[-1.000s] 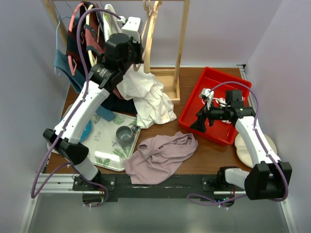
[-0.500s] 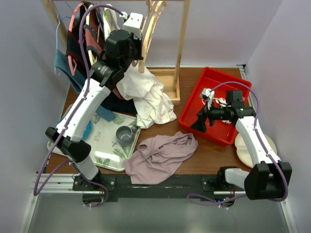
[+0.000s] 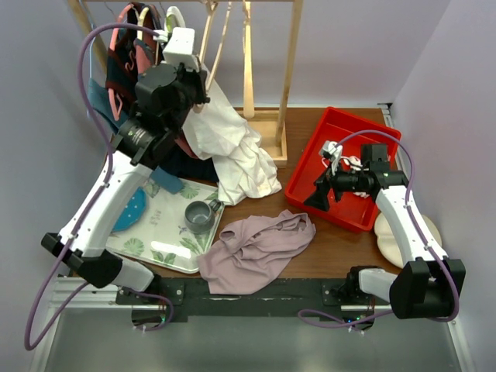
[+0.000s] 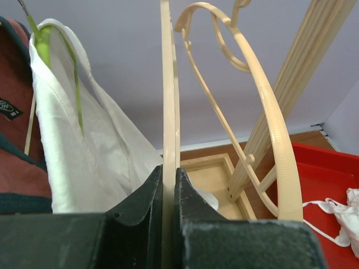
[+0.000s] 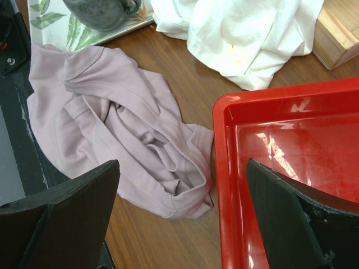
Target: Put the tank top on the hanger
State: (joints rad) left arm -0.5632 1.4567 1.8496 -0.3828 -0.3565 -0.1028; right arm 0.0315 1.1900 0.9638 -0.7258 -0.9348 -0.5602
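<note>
Saw a large white shirt (image 3: 236, 151) hanging from the wooden rack (image 3: 291, 70) and spilling onto the brown tabletop (image 3: 341, 252). Found a leaf-patterned tray (image 3: 167, 232) at front left, with a grey mug (image 3: 200, 215) upright on it and a blue dish (image 3: 130, 209) at its left edge (partly hidden). Noted a red bin (image 3: 341, 128) at right holding a small white garment (image 3: 335, 153), a cream round object (image 3: 430, 232) just beyond it, and dark red and teal clothes (image 3: 124, 46) bunched at the rack's left end.

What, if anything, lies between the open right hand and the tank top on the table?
Nothing visible does. The tank top lies crumpled and uncovered on the table, in plain view below the right hand. The red tray sits close beside it, not over it.
</note>
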